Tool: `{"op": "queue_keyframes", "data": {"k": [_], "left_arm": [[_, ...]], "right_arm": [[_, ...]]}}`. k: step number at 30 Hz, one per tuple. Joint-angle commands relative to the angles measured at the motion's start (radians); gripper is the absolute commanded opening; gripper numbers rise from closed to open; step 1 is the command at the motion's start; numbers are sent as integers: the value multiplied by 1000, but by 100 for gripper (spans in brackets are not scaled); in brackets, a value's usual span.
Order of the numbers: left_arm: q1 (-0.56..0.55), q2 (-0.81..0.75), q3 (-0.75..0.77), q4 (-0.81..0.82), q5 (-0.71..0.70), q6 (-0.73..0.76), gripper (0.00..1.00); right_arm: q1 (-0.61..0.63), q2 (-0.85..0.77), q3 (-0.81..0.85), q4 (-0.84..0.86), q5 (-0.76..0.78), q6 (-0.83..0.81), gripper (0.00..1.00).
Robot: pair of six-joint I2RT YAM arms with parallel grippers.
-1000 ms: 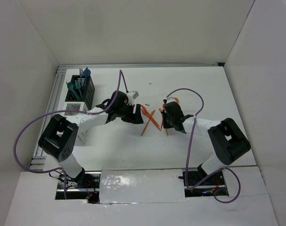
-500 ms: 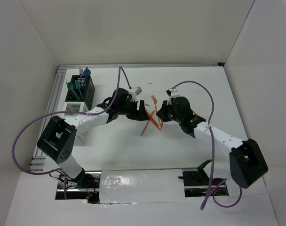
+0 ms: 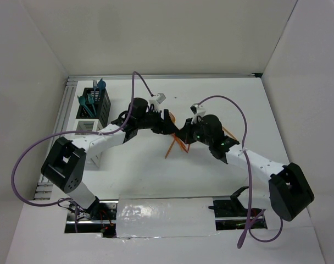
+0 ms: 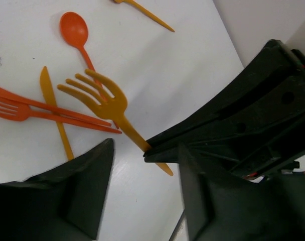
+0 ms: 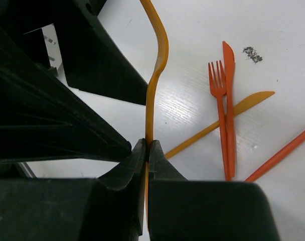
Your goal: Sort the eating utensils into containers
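Top: my left fingers and right fingers sit close together mid-counter over loose orange utensils; left wrist: left fingers spread, w/ the handle end of the yellow-orange fork btwn them; right wrist: right fingers pressed tight on that fork's handle, head sticking out ahead.

On my right wrist feed the orange fork runs off the top edge, its handle end buried in the right end effector. A red-orange handle exits right; I can't tell which utensil it is.
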Motion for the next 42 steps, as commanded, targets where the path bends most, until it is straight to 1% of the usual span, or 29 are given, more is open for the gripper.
{"op": "queue_keyframes", "data": {"k": [1,4,5,6,7,9,13,15,17,18,20,21,22,23,24,25,27,28,29,31,33,34,35,36,37,38,39,40,42], "left_arm": [[-3,10,41,120,2,-44,61],[-4,7,27,155,-1,-61,49],[-4,1,21,163,-9,-68,41],[-10,-1,20,167,-20,-74,39],[-12,-1,18,164,-53,-76,38],[-12,-1,23,160,-72,-77,38],[-12,14,43,134,-84,-67,39],[-14,18,43,138,-83,-62,33],[-12,11,41,141,-86,-44,24],[-14,-4,40,141,-90,-45,14],[-12,-22,49,124,-128,-7,6],[-6,-31,62,111,-127,10,4],[11,-65,69,86,-132,42,4],[66,-84,69,72,-114,54,3],[59,-106,57,74,-95,55,3],[156,-157,56,69,-84,67,4],[236,-244,21,26,-93,100,4],[236,-274,21,28,-93,111,4],[350,-306,17,19,-93,122,4],[449,-396,-9,-34,-115,154,5],[554,-441,-45,-40,-132,168,7],[604,-478,-55,-40,-130,183,8],[643,-483,-66,-43,-142,182,8],[675,-486,-74,-44,-197,200,9],[707,-486,-83,-46,-198,202,9],[767,-478,-89,-57,-210,196,9],[763,-470,-94,-63,-213,185,9],[798,-463,-117,-64,-216,183,9],[839,-456,-146,-51,-248,177,9]], "right_arm": [[61,-24,4,158,-73,31,0],[78,-18,4,158,-52,31,0],[83,-18,4,171,-52,32,0],[86,-15,4,185,-52,40,0],[92,-17,4,196,-52,43,0],[95,-26,-7,222,-43,57,0],[109,-38,-7,231,-33,57,0],[119,-35,4,211,-13,52,0],[119,-24,19,184,3,46,0],[118,-18,34,155,22,46,4],[118,-12,53,118,49,51,17],[118,-12,66,62,81,49,35],[116,-18,100,31,94,37,46],[112,-24,122,-3,108,23,61],[98,-33,143,-78,152,10,80],[99,-50,181,-109,171,-12,89],[63,-70,233,-181,210,-52,100],[46,-70,246,-197,230,-52,100],[34,-81,246,-206,255,-64,100],[-9,-83,246,-197,333,-72,100],[-55,-73,232,-197,394,-72,100],[-86,-60,232,-206,451,-72,100],[-98,-34,220,-206,483,-60,100],[-129,-20,220,-206,508,-53,100],[-126,-5,211,-206,537,-46,100],[-161,20,196,-206,537,-34,100],[-193,28,185,-206,537,-15,100],[-192,34,173,-194,527,-11,100],[-247,48,133,-178,516,9,100]]}}
